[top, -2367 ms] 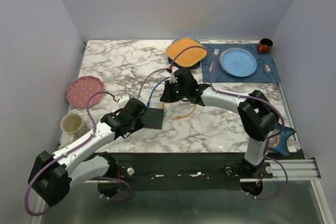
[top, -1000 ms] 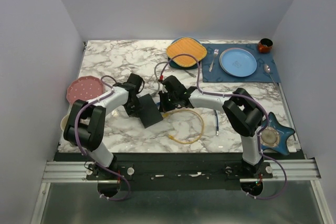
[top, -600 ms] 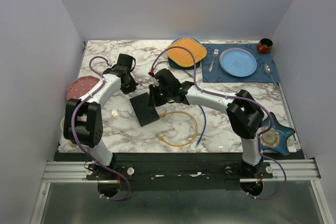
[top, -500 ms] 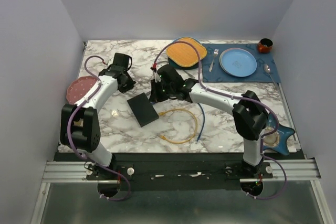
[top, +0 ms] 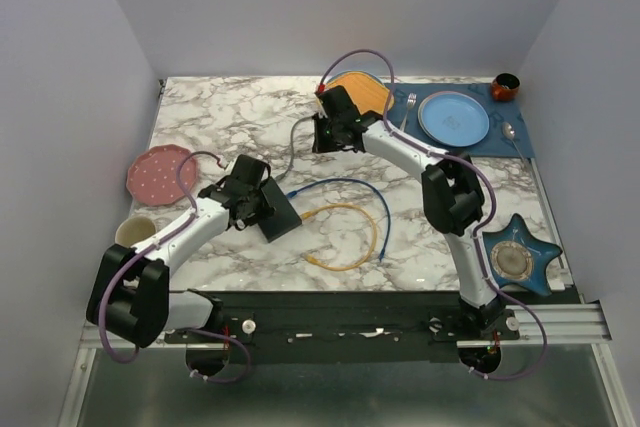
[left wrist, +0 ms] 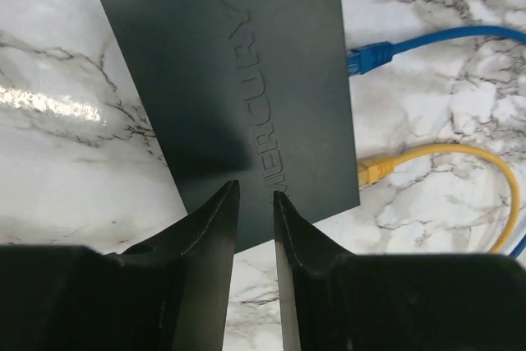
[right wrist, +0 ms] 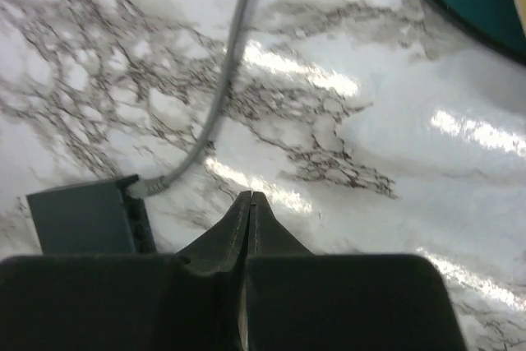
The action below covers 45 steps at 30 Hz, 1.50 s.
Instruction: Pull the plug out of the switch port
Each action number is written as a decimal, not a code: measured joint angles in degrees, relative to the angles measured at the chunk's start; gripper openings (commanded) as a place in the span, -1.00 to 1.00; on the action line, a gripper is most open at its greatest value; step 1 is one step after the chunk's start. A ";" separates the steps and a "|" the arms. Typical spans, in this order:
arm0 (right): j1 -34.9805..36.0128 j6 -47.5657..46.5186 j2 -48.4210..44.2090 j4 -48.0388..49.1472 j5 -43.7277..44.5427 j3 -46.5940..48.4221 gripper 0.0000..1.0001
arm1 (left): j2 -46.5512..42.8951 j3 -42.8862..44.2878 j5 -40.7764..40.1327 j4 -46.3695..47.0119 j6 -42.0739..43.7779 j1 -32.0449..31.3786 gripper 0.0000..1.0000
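Slick surface (top: 230, 117) may let the switch (left wrist: 246, 80) skid when tugged; my left fingers (left wrist: 215, 236) gape slightly, right fingers (right wrist: 265, 237) pressed together.

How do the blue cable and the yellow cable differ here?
The blue cable sweeps in one wide open arc; the yellow cable curls into a tighter loop inside it. The blue plug sits farther from the left claw along the switch edge than the yellow plug. Shared: both plugs meet the same long edge of the switch.
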 measured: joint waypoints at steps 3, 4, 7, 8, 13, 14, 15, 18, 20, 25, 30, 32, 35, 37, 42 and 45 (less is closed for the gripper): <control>0.09 0.04 -0.02 -0.87 0.02 -2.93 -0.87 | -0.02 -2.32 0.44 0.96 -0.09 -0.39 -0.36; 0.17 0.09 -0.02 -0.74 0.02 -4.09 -0.88 | 0.26 -2.54 0.55 1.11 -0.09 -0.42 -0.38; 0.22 0.55 -0.04 -0.46 0.00 -8.66 -0.88 | 2.23 -2.49 1.40 2.60 -0.15 -0.59 -0.48; 0.22 0.81 -0.11 -0.31 0.00 -10.62 -0.88 | 2.67 -2.25 1.55 3.17 -0.04 -0.68 -0.49; 0.20 2.32 -4.31 3.67 0.11 -18.82 -0.88 | 4.24 -1.97 2.97 5.57 -0.11 -0.81 -0.55; 0.35 2.47 -5.03 4.46 0.13 -20.09 -0.88 | 4.37 -1.97 3.02 5.77 -0.11 -0.79 -0.56; 0.52 2.62 -5.66 5.09 0.13 -21.20 -0.88 | 4.68 -1.86 3.02 6.01 -0.11 -0.79 -0.57; 1.27 2.93 -7.26 6.73 0.15 -23.96 -0.88 | 6.23 -0.48 2.95 5.51 -0.15 -0.63 -0.59; 2.25 3.10 -7.96 7.43 0.17 -25.27 -0.88 | 7.23 0.52 3.41 4.81 -0.15 -0.31 -0.59; 5.88 4.15 -8.81 9.42 0.15 -27.21 -0.88 | 7.80 1.38 4.28 3.76 0.26 3.80 -0.59; 9.03 5.90 -9.11 10.32 -1.20 -27.93 -0.88 | 8.72 3.65 2.51 0.68 1.99 9.20 -0.59; 10.34 6.38 -9.07 10.23 -2.21 -27.89 -0.87 | 9.31 4.90 1.57 -0.70 2.89 10.56 -0.60; 11.91 6.67 -8.96 9.92 -3.61 -27.78 -0.87 | 9.88 7.45 0.31 -2.95 4.28 12.72 -0.60; 12.31 6.71 -8.98 9.42 -3.63 -27.67 -0.83 | 9.88 9.55 -0.37 -4.37 5.18 14.29 -0.60; 11.82 5.20 -9.73 6.67 -0.68 -26.53 -0.81 | 8.81 13.29 -1.73 -5.70 6.38 16.59 -0.59; 9.86 3.87 -9.53 4.00 0.31 -21.57 -0.81 | 5.88 12.07 -1.20 -5.53 6.08 16.59 -0.60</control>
